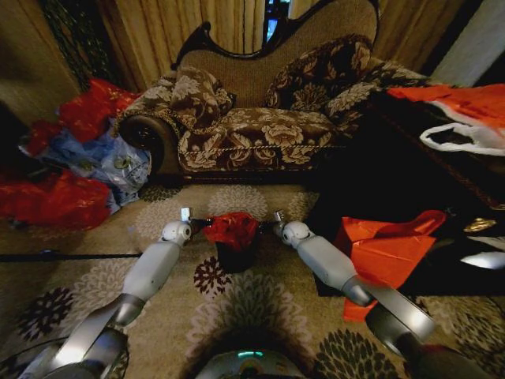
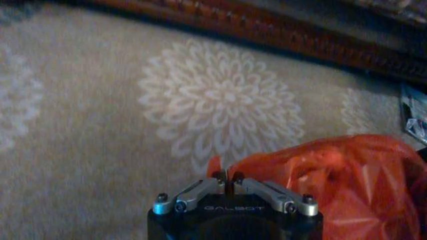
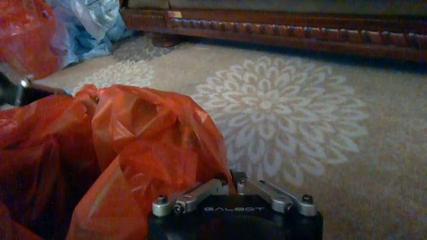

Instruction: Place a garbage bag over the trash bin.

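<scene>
The garbage bag (image 1: pixel 231 228) sits bunched over the trash bin (image 1: pixel 236 257) on the flowered carpet (image 1: pixel 260 304) before the sofa (image 1: pixel 260 118). The left gripper (image 2: pixel 228 178) and right gripper (image 3: pixel 231 178) each pinch its edge from opposite sides.

One bin (image 1: pixel 235 257) (bagged), two grippers (image 1: pixel 188 215) (image 1: pixel 278 216)
</scene>
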Controlling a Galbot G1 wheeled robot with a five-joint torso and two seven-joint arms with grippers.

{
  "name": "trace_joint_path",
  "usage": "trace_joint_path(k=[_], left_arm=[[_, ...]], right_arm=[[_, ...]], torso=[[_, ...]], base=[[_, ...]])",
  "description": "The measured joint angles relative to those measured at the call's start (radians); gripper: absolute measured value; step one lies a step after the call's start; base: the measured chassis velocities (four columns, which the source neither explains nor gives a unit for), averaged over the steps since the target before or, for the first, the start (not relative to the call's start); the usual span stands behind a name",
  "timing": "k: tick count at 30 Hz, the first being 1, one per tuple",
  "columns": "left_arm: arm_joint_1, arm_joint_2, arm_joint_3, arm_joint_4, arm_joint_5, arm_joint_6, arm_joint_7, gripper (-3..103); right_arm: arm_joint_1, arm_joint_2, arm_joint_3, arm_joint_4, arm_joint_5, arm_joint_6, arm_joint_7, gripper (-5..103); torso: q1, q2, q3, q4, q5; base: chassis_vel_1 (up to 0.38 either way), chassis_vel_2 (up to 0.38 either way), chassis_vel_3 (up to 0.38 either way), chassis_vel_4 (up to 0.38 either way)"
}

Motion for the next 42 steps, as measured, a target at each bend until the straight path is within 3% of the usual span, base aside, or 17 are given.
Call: trace_joint_path(k=[12, 26, 37, 41, 42], left_arm=[[0.003, -0.038, -0.005, 0.092, 0.016, -0.006, 0.066, 6], [0.061, -0.061, -0.01, 0.128, 0.079, -0.077, 0.096, 7], [0.087, -0.093, -0.016, 0.2, 0.173, -0.181, 0.099, 7], [0.101, -0.1, -0.018, 0.195, 0.194, -0.211, 0.076, 8], [0.106, -0.1, -0.021, 0.185, 0.193, -0.215, 0.067, 14]], right_arm=[[-0.035, 0.005, 0.011, -0.017, -0.043, 0.03, -0.024, 0], [-0.084, 0.007, 0.007, -0.023, -0.074, 0.06, -0.026, 0], [-0.135, 0.021, 0.003, -0.031, -0.077, 0.098, 0.019, 0], [-0.149, 0.021, -0.01, -0.013, -0.078, 0.121, 0.085, 0], [-0.152, 0.018, -0.012, -0.003, -0.078, 0.125, 0.109, 0]], torso=[[0.0, 0.0, 0.0, 0.0, 0.0001], [0.0, 0.0, 0.0, 0.0, -0.0003], [0.0, 0.0, 0.0, -0.0001, 0.0], [0.0, 0.0, 0.0, 0.0002, 0.0001], [0.0, 0.0, 0.0, 0.0004, 0.0001]], base=[[0.0, 0.0, 0.0, 0.0], [0.0, 0.0, 0.0, 0.0], [0.0, 0.0, 0.0, 0.0], [0.0, 0.0, 0.0, 0.0], [0.0, 0.0, 0.0, 0.0]])
